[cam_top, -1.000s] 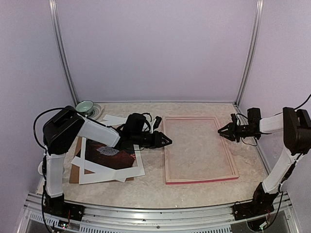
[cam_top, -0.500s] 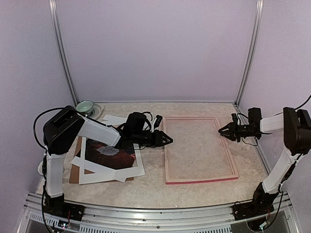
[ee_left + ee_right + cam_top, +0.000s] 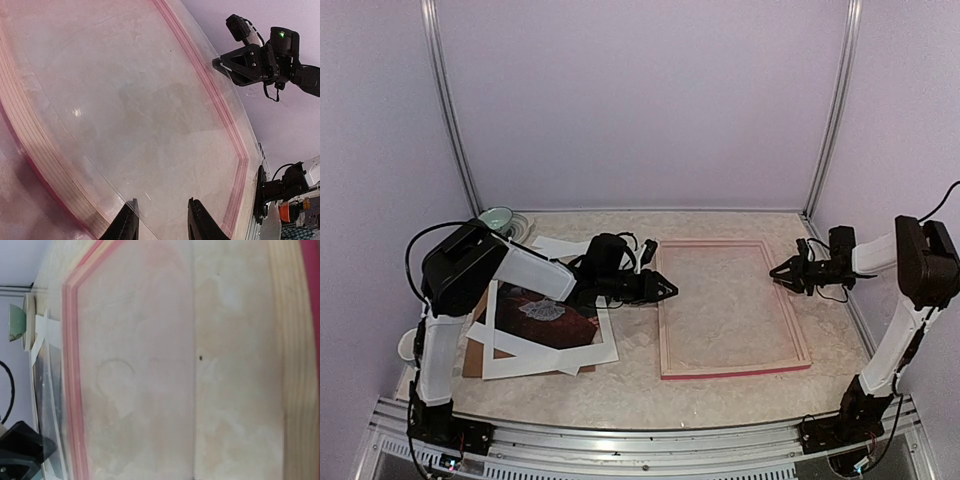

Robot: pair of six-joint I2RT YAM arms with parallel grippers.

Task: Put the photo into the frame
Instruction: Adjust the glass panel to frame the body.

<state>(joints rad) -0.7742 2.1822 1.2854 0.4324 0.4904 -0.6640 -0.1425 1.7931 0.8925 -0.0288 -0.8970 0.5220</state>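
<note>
Left jaws parted at left rail of the frame, right jaws opposite

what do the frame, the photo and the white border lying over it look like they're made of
The frame: apparently wood, its pale rails showing fine grain, with matte pink paint along the edges. The photo: probably printed paper, thin, flat and dark; whether it is glossy is hard to tell. The white mat: likely matte card, flat with crisp straight-cut edges.
</note>
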